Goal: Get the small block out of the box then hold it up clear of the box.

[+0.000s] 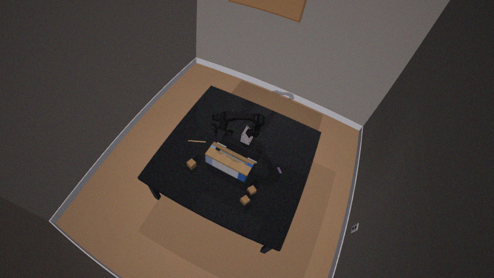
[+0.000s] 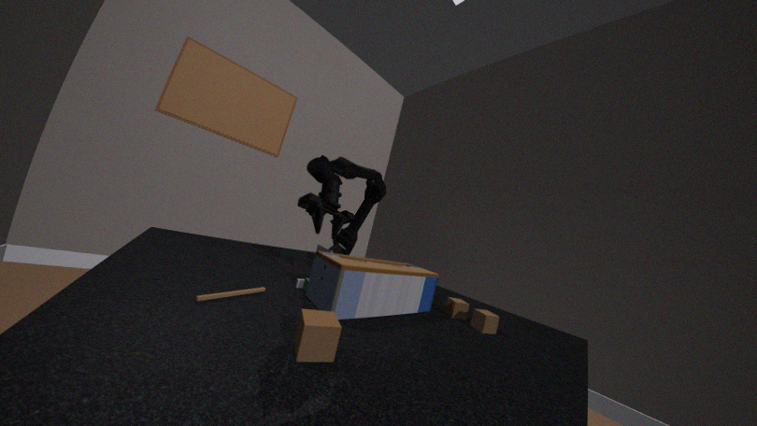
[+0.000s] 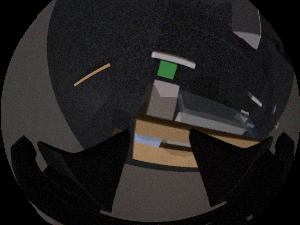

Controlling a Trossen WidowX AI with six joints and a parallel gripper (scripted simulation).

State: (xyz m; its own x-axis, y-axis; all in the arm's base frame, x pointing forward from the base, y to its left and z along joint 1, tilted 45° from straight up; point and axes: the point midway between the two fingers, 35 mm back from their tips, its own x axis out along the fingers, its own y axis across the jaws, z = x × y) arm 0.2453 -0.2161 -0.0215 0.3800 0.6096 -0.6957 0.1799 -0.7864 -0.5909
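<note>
The box [image 1: 228,162] [image 2: 381,293] [image 3: 161,103] has a tan top and a pale front with blue ends, and stands in the middle of the black table [image 1: 207,214] [image 2: 132,360]. A small green block [image 2: 305,282] [image 3: 168,71] appears to lie on the table just outside the box's left end. My gripper [image 1: 219,129] [image 2: 325,231] [image 3: 161,134] is open and empty. It hangs in the air above that same end of the box, fingers pointing down, well above the block.
A thin wooden stick [image 1: 196,141] [image 2: 230,293] [image 3: 93,75] lies left of the box. One tan cube [image 1: 191,164] [image 2: 318,335] sits in front of the box's left end, and two more tan cubes [image 1: 251,189] [image 2: 456,307] sit past its right end. A small purple piece [image 1: 279,170] lies to the right.
</note>
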